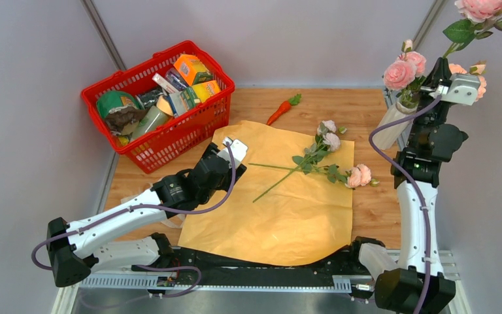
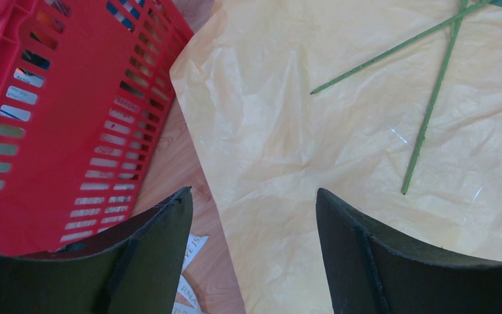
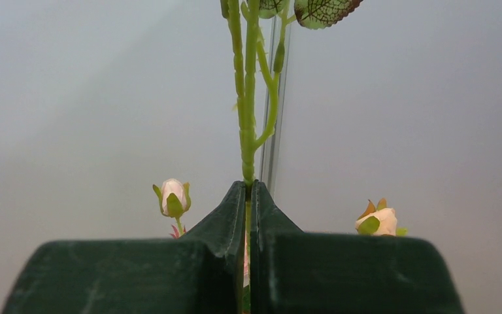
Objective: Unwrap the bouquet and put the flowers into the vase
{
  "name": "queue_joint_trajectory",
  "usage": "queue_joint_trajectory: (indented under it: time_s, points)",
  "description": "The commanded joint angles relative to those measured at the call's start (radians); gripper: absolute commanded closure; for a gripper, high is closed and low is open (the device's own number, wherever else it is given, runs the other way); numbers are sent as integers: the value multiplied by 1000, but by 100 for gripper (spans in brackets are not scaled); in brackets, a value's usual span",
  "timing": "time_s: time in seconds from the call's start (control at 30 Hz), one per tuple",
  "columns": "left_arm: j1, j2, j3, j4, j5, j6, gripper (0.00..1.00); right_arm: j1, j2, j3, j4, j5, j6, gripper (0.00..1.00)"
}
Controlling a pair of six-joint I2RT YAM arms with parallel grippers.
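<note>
Red basket just beside left tool; bare wrapping paper toward the loose flowers.

White-shelled, black-jointed left arm and right arm; wired externally with lavender cable; tipped with dark wedge-shaped fingers.

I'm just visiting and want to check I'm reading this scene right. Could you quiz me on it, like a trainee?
1. True or false: the left gripper is clamped on the wrapping paper.
2. The right gripper holds: A the carrot, B a flower stem, C the basket?
3. How many loose flowers lie on the wrapping paper?
Key: 1 false, its jaws stand open; 2 B; 3 two.
</note>
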Motion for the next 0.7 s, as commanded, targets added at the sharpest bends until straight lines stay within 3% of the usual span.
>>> queue_joint_trajectory:
  time_s: [0.0,0.27,0.4,0.53,0.67]
  points:
    - [-3,-5,30,14,-18,15,23,-29,48,12,149,-40,57,100]
    - [-3,-7,27,17,-39,15,23,-60,128,-2,154,-22,88,100]
    - [-3,-5,27,17,-35,15,23,-62,158,-83,283,-1,72,100]
    - [-4,-2,28,17,-27,15,23,-62,201,-99,289,-2,55,100]
    - [-3,-5,31,16,-24,15,23,-62,218,-79,167,50,112,80]
